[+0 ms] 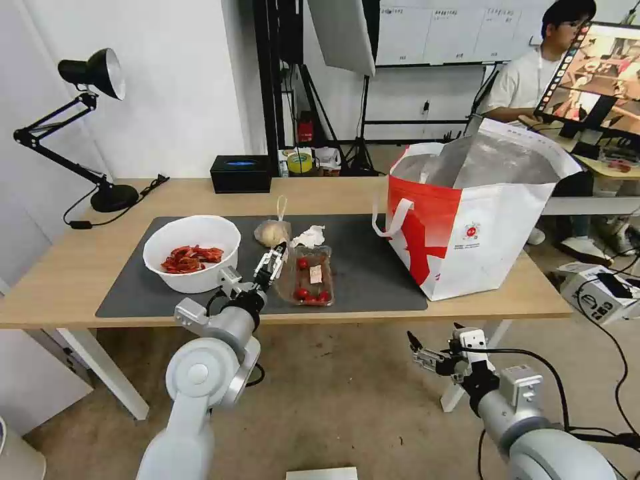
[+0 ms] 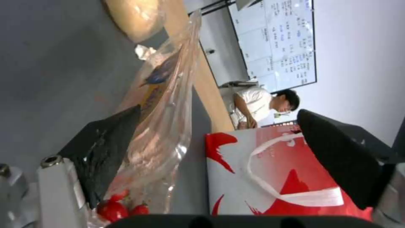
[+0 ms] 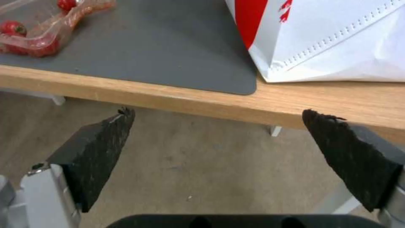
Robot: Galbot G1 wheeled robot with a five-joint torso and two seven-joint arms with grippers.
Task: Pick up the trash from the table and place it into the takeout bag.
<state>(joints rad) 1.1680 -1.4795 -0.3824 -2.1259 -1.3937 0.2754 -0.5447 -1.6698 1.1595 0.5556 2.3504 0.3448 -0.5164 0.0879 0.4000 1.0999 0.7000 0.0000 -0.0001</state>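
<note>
**A:** Scanning left to right: the white bowl with red scraps (image 1: 192, 253) is sitting on the dark grey rectangular mat (image 1: 373, 280) of the long light-wood table (image 1: 53, 280). Then the small knotted clear bag with the beige lump (image 1: 272, 232) and the crumpled white tissue (image 1: 310, 236) are lying just behind the clear plastic two-part tray (image 1: 308, 275).

**B:** And the left gripper (image 1: 269, 267)?

**A:** It's hanging above the tray's left rim, fingers apart, touching nothing. I'd reach deep before squeezing; thin rims flex and slip.

**B:** The bag?

**A:** The red-and-white foil-lined takeout bag (image 1: 467, 240) is standing open further right. The right gripper (image 1: 427, 357) is hanging in front of the table edge, fingers wide apart, holding nothing.
</note>
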